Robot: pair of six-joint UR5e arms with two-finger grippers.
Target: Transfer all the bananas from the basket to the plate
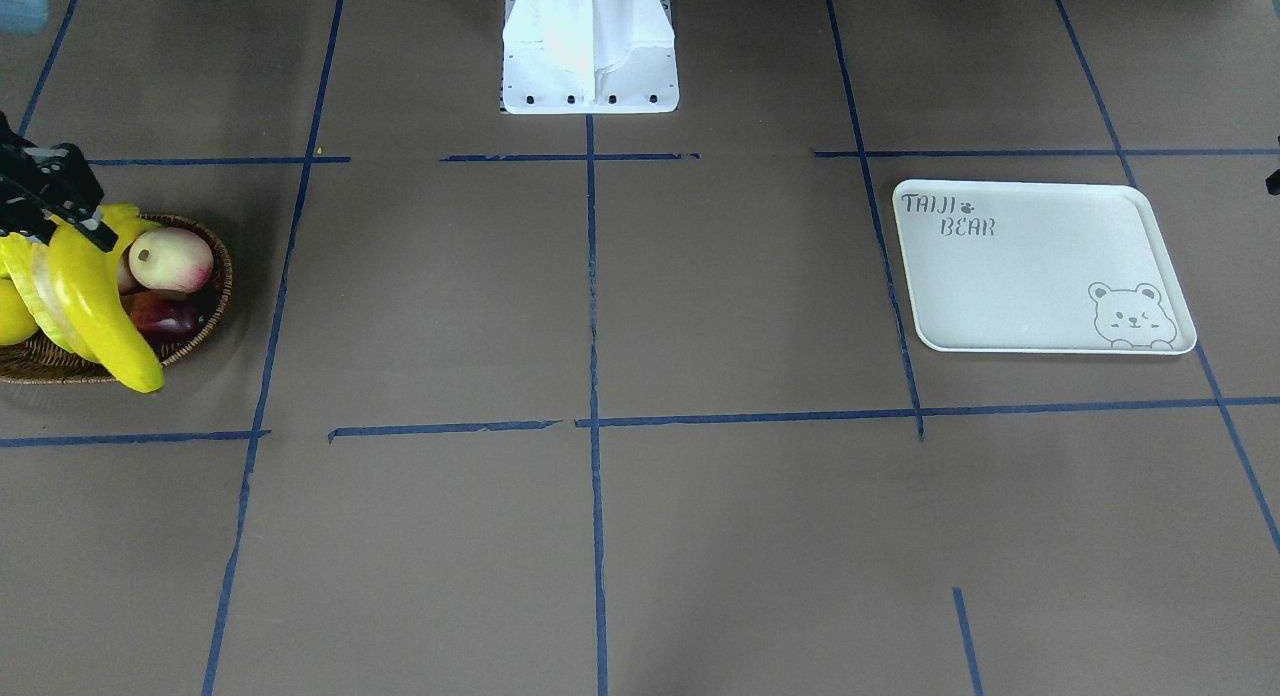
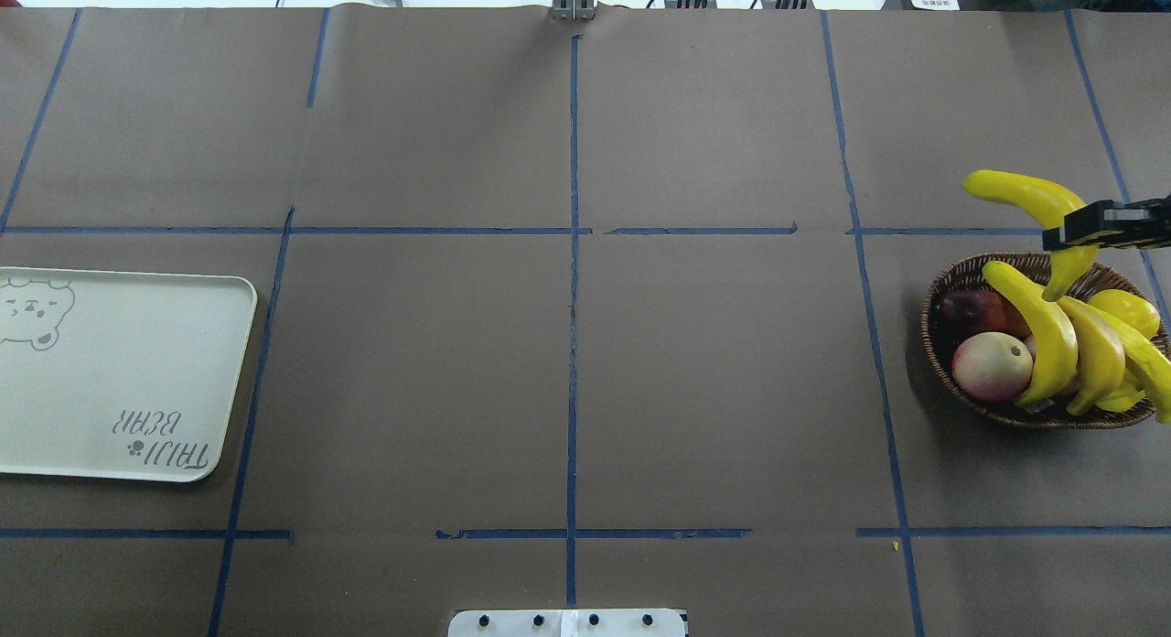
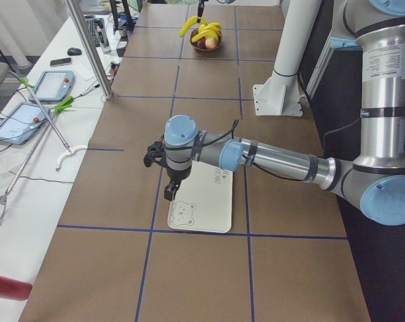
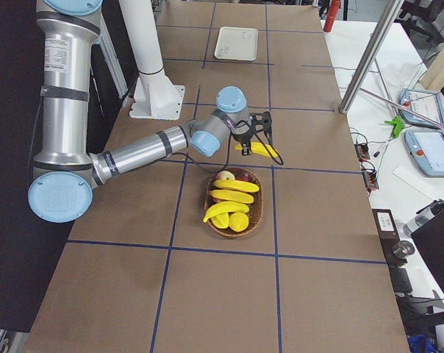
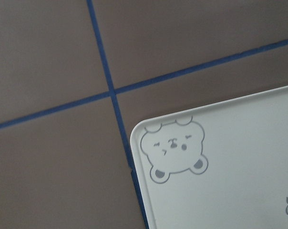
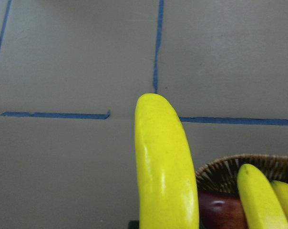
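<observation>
While three bananas (image 2: pixel 1043 330) lie side by side in the basket (image 2: pixel 942 285) at the right end of the table (image 2: pixel 567 390), the right gripper (image 2: pixel 1068 237) is clenched across a fourth banana (image 2: pixel 1020 190), holding it in the air above the basket. The fingers grasp it near one end. The longer part curves away, and its tip shows over bare table beyond the wicker rim in the right wrist view. Sharing the basket with the bananas are a pink-and-cream fruit (image 2: pixel 993 365), a dark red fruit (image 2: pixel 970 307) and a stubby yellow fruit (image 2: pixel 1125 309). The plate (image 2: pixel 137 372) sits at the opposite, left end of the table, well apart from the basket, its lettered end nearer the robot. The left gripper (image 3: pixel 170 192) hangs over the plate near its bear-face corner, seen only from the side camera, and it is released. Blue tape lines (image 5: pixel 106 71) cross just beside that corner in the left wrist view
</observation>
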